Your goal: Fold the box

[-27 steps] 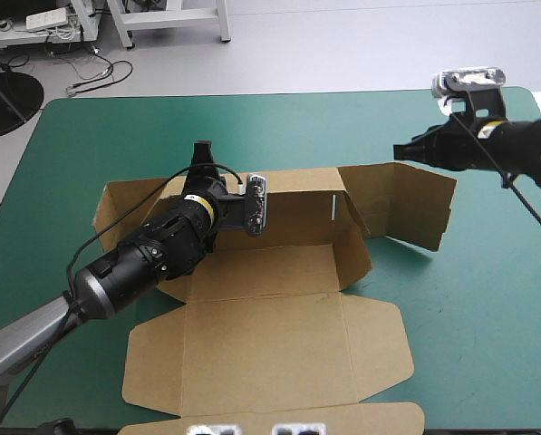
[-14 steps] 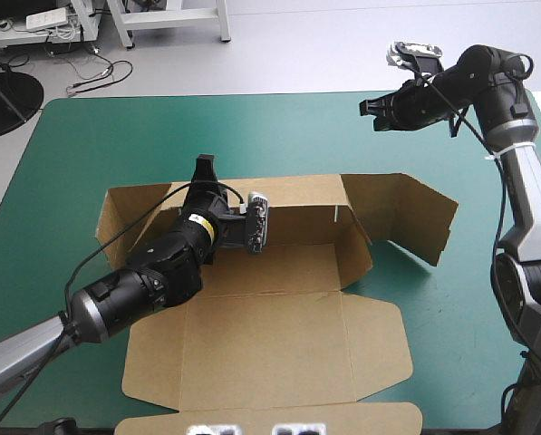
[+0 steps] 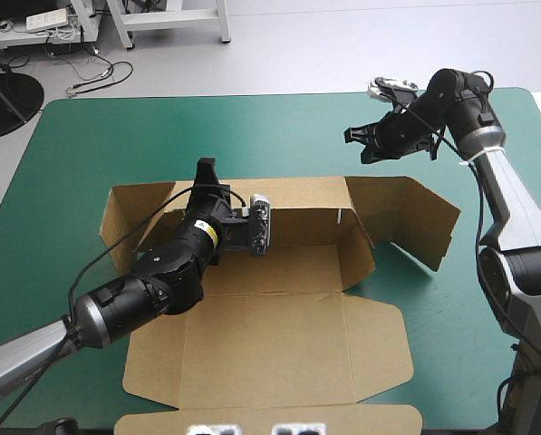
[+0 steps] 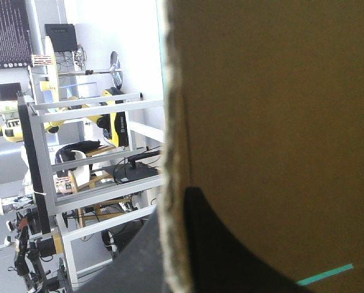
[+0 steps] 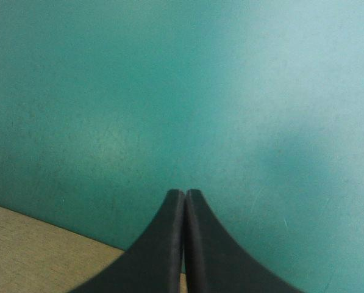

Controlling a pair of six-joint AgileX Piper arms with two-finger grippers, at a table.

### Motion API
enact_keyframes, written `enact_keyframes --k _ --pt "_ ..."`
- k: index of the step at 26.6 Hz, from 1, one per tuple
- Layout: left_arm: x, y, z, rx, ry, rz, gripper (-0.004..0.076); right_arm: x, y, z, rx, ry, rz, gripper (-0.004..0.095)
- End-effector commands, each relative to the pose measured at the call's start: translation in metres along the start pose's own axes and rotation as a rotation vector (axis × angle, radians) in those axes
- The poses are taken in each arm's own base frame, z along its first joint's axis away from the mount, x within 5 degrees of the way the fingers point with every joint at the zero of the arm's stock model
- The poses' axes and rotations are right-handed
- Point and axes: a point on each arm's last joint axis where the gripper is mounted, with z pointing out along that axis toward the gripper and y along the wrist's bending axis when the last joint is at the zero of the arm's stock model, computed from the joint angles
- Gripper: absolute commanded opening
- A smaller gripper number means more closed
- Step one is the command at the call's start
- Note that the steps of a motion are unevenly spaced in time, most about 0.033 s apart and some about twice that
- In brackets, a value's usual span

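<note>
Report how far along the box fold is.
Done: the box has its far wall standing, with the left flap and right flap lifted, the right one splayed outward. In hand: the left claw is shut on the far wall; the right claw, shut and empty, hangs over the table beyond the box's far right corner. Left: the flaps are untucked and the lid lies flat.

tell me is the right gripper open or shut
Shut: the right gripper shows its black fingers meeting in one pointed arch over the teal-green cover.
</note>
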Motion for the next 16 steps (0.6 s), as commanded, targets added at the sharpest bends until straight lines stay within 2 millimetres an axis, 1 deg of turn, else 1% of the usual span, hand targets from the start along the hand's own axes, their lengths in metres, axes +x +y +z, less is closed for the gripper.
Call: enact_keyframes --k 1,6,11,13,16 --pt "0.003 0.018 -0.013 -0.079 -0.015 -0.011 -0.0010 0.009 0.018 -0.039 -0.023 -0.061 -0.031 -0.0015" --pt "0.005 0.018 -0.013 -0.077 0.004 -0.012 -0.0010 0.027 0.019 -0.052 -0.013 -0.049 -0.033 -0.0015" --pt "0.005 0.018 -0.013 -0.075 0.008 -0.017 -0.0010 0.047 0.025 -0.066 -0.040 -0.041 -0.064 -0.0015" --pt "0.005 0.018 -0.013 -0.076 0.009 -0.027 -0.0010 0.061 0.028 -0.074 -0.042 -0.034 -0.069 -0.0020" --pt "0.005 0.018 -0.013 -0.076 0.009 -0.029 -0.0010 0.079 0.031 -0.078 -0.072 -0.014 -0.078 -0.0020"
